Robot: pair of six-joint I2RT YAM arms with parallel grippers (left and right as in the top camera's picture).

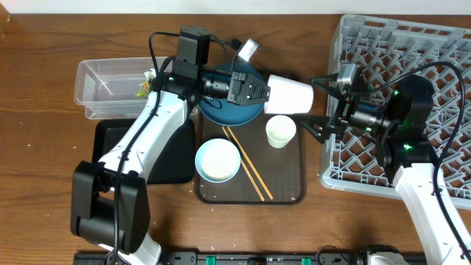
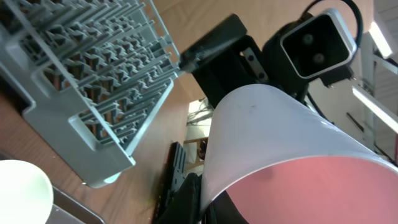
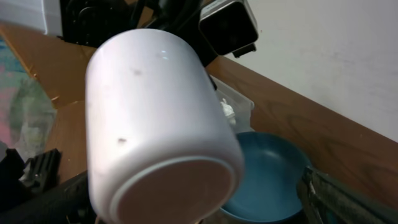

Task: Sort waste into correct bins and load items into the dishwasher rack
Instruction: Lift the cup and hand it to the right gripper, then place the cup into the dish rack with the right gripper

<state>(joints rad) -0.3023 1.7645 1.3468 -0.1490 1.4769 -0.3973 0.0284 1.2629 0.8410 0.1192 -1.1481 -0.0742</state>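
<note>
My left gripper (image 1: 257,92) is shut on the rim of a white cup (image 1: 291,94), pinkish inside (image 2: 323,186), and holds it sideways above the brown tray, base pointing right. My right gripper (image 1: 313,103) is open, its fingers on either side of the cup's base (image 3: 168,186), not closed on it. The dark blue plate (image 1: 229,112) lies under the left gripper. The greenish cup (image 1: 280,131), the pale bowl (image 1: 218,160) and the chopsticks (image 1: 247,163) sit on the tray. The grey rack (image 1: 412,44) is at the right.
The clear tub (image 1: 103,85) at the back left holds the yellow-green wrapper (image 1: 143,87) and white tissue (image 3: 225,109). The black tray (image 1: 110,143) lies in front of it, partly under my left arm. The brown serving tray (image 1: 291,173) is in the centre.
</note>
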